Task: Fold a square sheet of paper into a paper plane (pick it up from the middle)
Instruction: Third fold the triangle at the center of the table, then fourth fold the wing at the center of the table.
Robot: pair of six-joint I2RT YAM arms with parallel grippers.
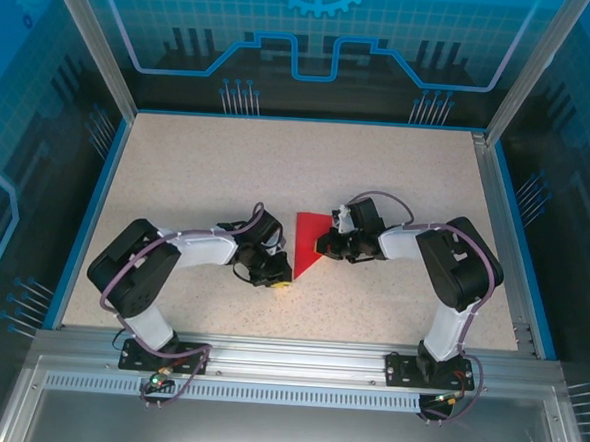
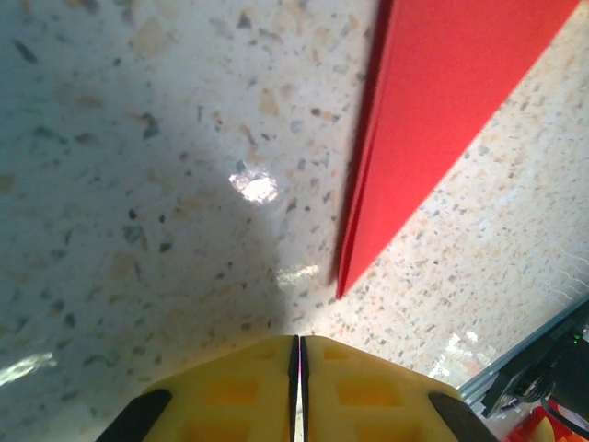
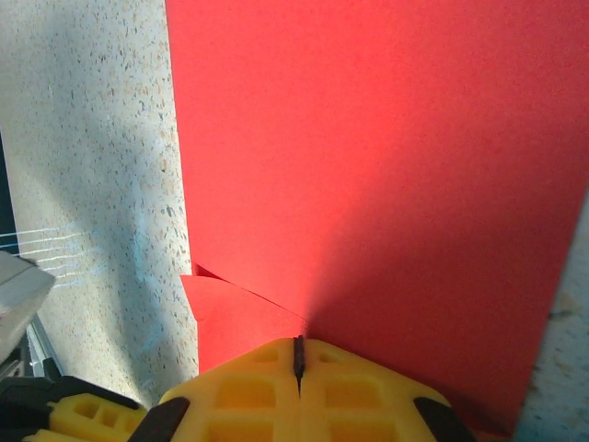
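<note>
The red sheet of paper point(image 1: 308, 242) lies folded on the speckled table between both arms, a triangle with its sharp tip toward the near edge. My left gripper point(image 1: 280, 278) is slightly open with nothing between its yellow fingers and sits just short of that tip. In the left wrist view the paper point(image 2: 442, 110) shows stacked layers along its long edge, and the gripper point(image 2: 299, 345) is apart from it. My right gripper point(image 1: 324, 247) is shut, its tips resting on the paper's right side. In the right wrist view the paper point(image 3: 386, 166) has a small flap beside the shut gripper point(image 3: 297, 348).
A blue rim point(image 1: 87, 208) borders the table, with glass walls behind and at the sides. A metal rail point(image 1: 286, 366) carrying both arm bases runs along the near edge. Open tabletop point(image 1: 279, 160) stretches beyond the paper.
</note>
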